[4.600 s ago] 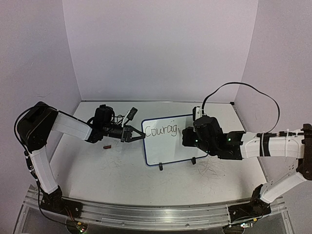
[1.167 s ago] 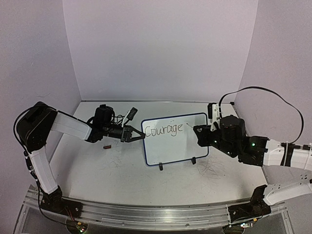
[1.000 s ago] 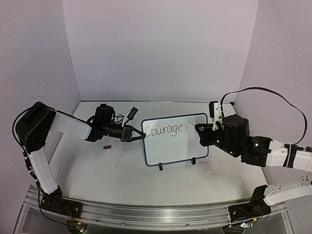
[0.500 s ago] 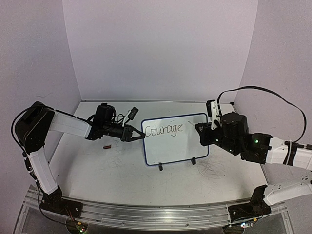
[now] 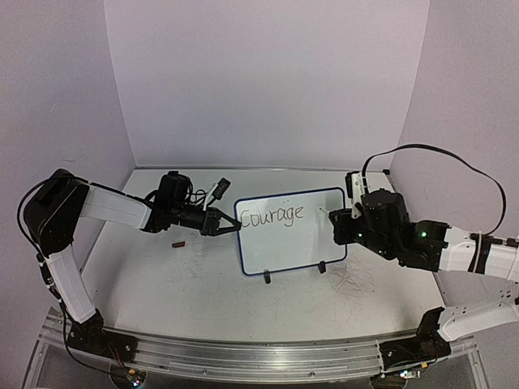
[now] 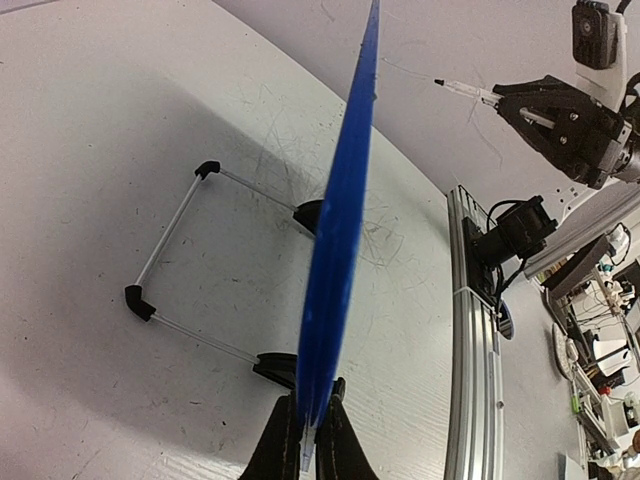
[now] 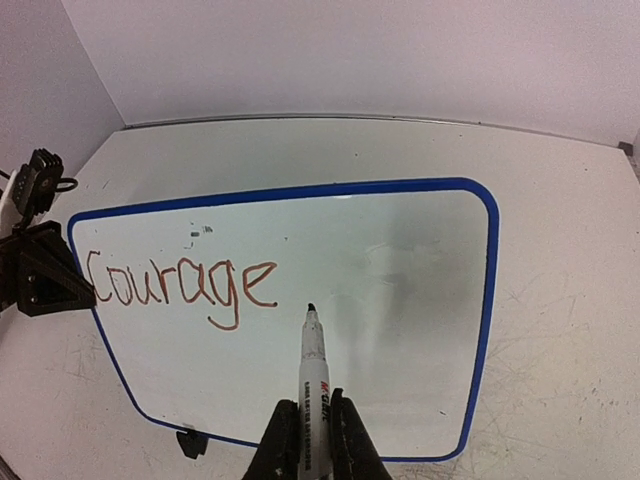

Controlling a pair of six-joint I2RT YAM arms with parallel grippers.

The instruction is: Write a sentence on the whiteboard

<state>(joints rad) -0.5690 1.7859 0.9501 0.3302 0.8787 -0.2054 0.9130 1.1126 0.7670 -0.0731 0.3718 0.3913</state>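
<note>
The whiteboard (image 5: 290,239) with its blue frame stands on two black feet at mid table. It bears only the word "Courage" (image 5: 272,216) (image 7: 180,285) on its top line. My left gripper (image 5: 229,228) is shut on the board's left edge, seen edge-on in the left wrist view (image 6: 340,230). My right gripper (image 7: 312,435) is shut on a white marker (image 7: 313,365). The marker's tip hovers just right of the last "e", apart from the board as far as I can tell. The right gripper (image 5: 334,217) sits off the board's right side.
A small red-brown marker cap (image 5: 178,243) lies on the table left of the board. Faint scribbles mark the tabletop near the board's right foot (image 5: 321,267). An aluminium rail (image 5: 243,356) runs along the near edge. Purple walls enclose the table.
The word grew from "Courag" to "Courage". The right arm pulled back to the right off the board. The left arm has stayed put, holding the board.
</note>
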